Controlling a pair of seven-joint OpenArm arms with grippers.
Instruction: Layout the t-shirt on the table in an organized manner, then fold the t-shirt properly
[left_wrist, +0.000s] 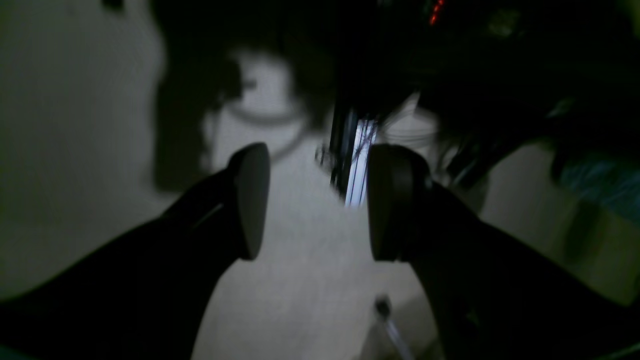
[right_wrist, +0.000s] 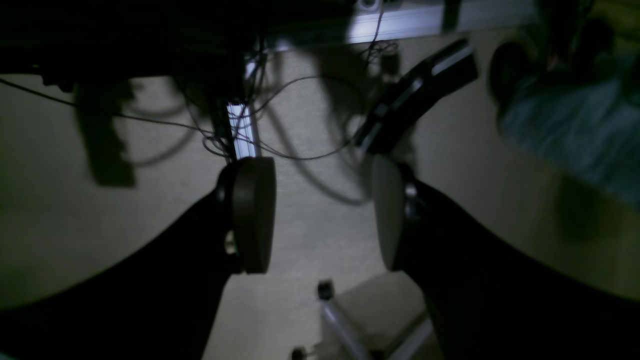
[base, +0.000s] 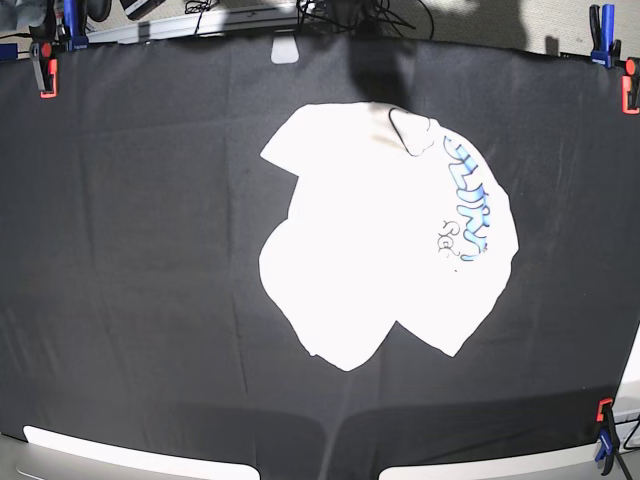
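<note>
So the t-shirt (base: 385, 235) is lying in a loose, rumpled heap on the table (base: 140, 250), a bit right of the middle and closer to the far edge than the near one. It's not laid out flat at all: most of what shows is plain white, with part of it flopped over itself, and only a strip of blue lettering plus a little doodle peeks out along its right side. The long axis runs roughly from the far edge down toward the near edge, leaning a little toward the near left, and the lettering strip runs along the right edge in about the same direction. Can't honestly tell where the collar or hem ends up in that pile. Red and blue clamps (base: 48, 62) pin the black cloth at the far left corner, with more at the far right and near right corners. Neither arm shows in the base view. Both wrist cams are dim and blurry, looking at a pale floor with cables (right_wrist: 280, 130) and metal bars, not at the table. The left gripper (left_wrist: 315, 200) has its pads well apart with nothing between them, and the right gripper (right_wrist: 322, 215) is spread wide too, also holding nothing.
</note>
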